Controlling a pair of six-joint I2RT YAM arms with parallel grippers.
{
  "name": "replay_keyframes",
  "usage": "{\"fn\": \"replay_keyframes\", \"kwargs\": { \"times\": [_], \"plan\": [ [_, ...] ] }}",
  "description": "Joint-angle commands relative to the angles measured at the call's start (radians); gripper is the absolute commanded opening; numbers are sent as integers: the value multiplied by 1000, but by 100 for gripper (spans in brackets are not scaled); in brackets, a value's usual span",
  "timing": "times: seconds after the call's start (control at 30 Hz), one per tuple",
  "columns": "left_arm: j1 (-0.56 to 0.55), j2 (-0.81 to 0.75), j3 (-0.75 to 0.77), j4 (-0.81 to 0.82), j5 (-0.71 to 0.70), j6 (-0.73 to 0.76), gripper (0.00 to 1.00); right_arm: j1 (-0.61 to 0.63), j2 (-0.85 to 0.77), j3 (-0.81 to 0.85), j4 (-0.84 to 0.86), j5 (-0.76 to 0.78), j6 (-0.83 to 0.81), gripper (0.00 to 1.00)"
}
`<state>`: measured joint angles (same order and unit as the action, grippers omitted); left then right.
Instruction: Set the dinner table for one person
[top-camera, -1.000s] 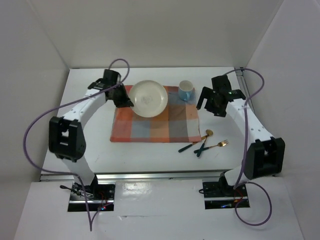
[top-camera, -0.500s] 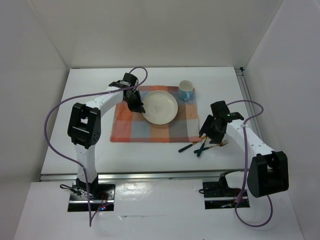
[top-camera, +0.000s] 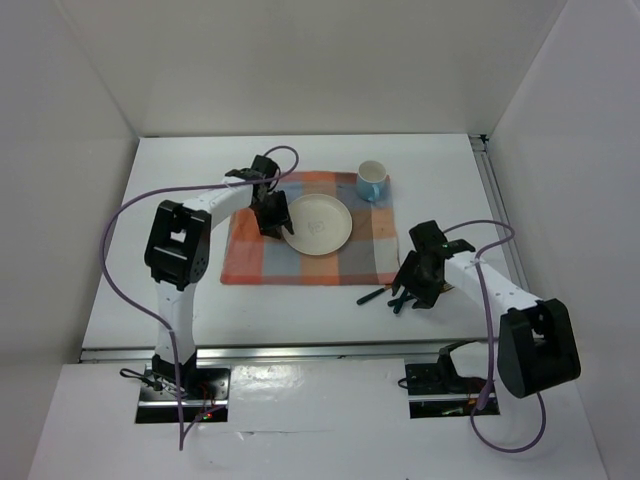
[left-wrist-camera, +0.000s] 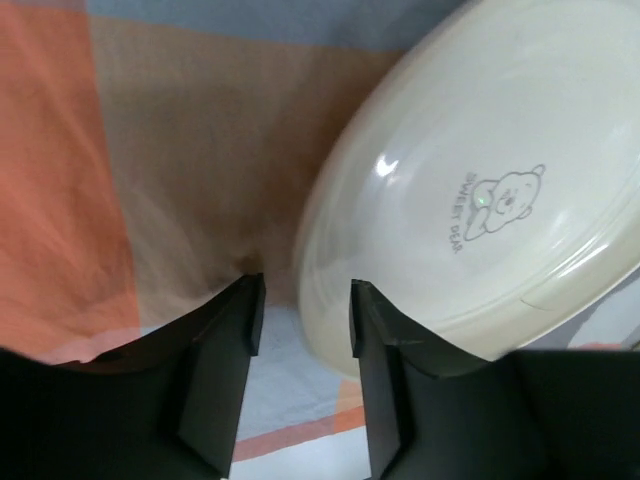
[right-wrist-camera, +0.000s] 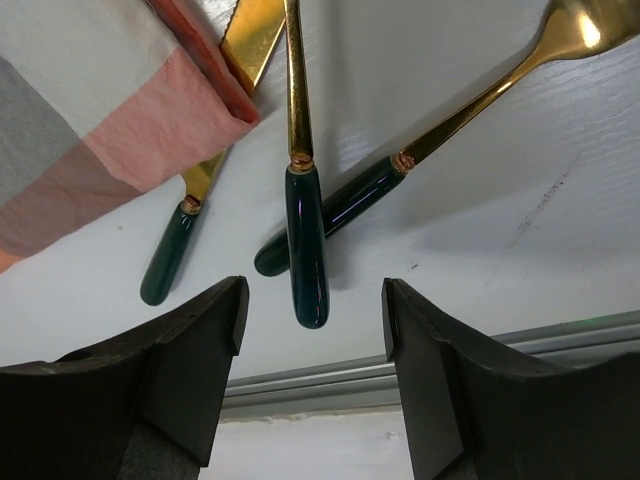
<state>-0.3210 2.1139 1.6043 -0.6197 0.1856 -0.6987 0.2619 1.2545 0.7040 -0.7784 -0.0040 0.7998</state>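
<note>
A cream plate (top-camera: 322, 224) (left-wrist-camera: 480, 190) lies flat on the orange-and-blue checked mat (top-camera: 300, 258) (left-wrist-camera: 190, 150) on the white dinner table (top-camera: 180, 200). My left gripper (top-camera: 272, 218) (left-wrist-camera: 305, 310) is open at the plate's left rim, and the rim's edge reaches just into the gap between the jaws. Right of the mat lie a knife (right-wrist-camera: 172, 255), a spoon (right-wrist-camera: 305, 235) and a fork (right-wrist-camera: 345, 212), all with gold heads and dark green handles. My right gripper (top-camera: 408, 290) (right-wrist-camera: 315, 300) hangs open low over them, the spoon's handle end between its fingertips without touching.
A blue-and-white mug (top-camera: 372, 181) stands on the mat's far right corner. A metal rail (top-camera: 300, 352) (right-wrist-camera: 400, 385) runs along the table's near edge, just in front of the cutlery handles. White walls close in the table on three sides.
My left gripper slid the plate right and nearer to the mat's middle, then opened off its rim. My right arm swung down and toward the near edge onto the cutlery, its jaws narrowing somewhat.
</note>
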Motion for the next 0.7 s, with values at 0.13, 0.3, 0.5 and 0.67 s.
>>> {"fn": "replay_keyframes", "kwargs": {
  "times": [0.13,0.3,0.5,0.67],
  "plan": [
    [-4,-141,-4,-80,-64,41,57,17,29,-24,80,7,24,55],
    [-4,-222,-14,-100,-75,50,56,17,39,-24,100,7,24,47],
    [-13,-265,-4,-120,-75,59,54,27,78,-34,123,7,24,47],
    [-23,-275,-4,-120,-75,59,53,27,88,-34,123,27,24,45]
  ]
}}
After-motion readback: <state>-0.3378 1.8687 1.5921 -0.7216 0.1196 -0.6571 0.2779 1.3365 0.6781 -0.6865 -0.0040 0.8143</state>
